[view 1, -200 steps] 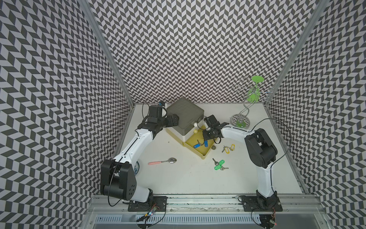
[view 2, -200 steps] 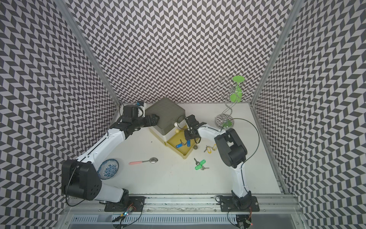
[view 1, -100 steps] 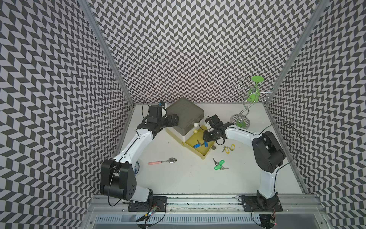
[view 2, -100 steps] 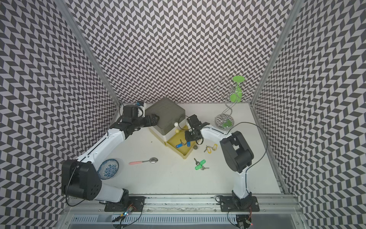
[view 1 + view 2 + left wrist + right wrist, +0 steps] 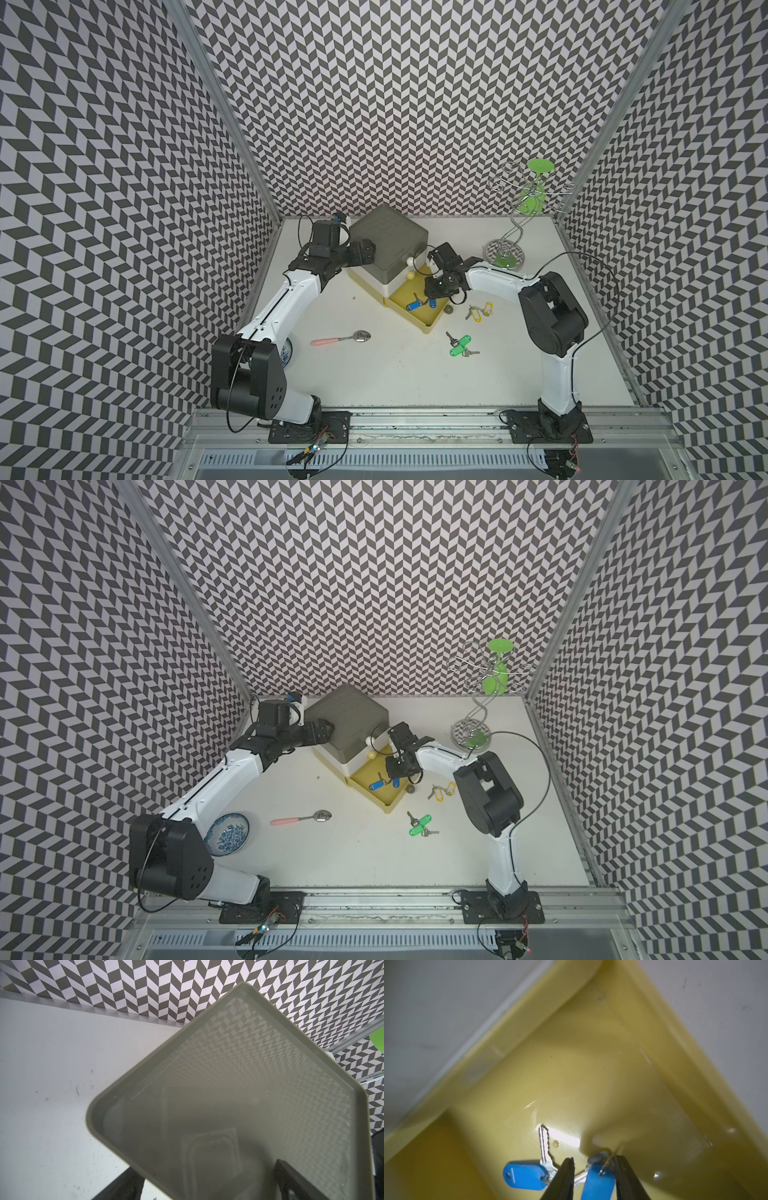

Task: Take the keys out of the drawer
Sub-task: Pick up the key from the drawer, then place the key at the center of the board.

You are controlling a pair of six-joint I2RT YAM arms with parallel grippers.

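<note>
The right tool (image 5: pixel 594 1158) hung low inside the drawer (image 5: pixel 420 321), jaws narrowly apart astride one blue tag (image 5: pixel 598 1184), not yet clamped on it. A second tag (image 5: pixel 524 1175) and its key lay just beside it on the drawer floor. Yellow keys (image 5: pixel 480 311) and green keys (image 5: pixel 459 345) lay on the tabletop (image 5: pixel 374 374) outside the drawer. The left tool (image 5: pixel 365 253) rested against the box (image 5: pixel 388 237) above the drawer; its jaws were wide open. A pinch on the slick tag might squirt it free. The neighbouring key could also snag, ride up and drop.
</note>
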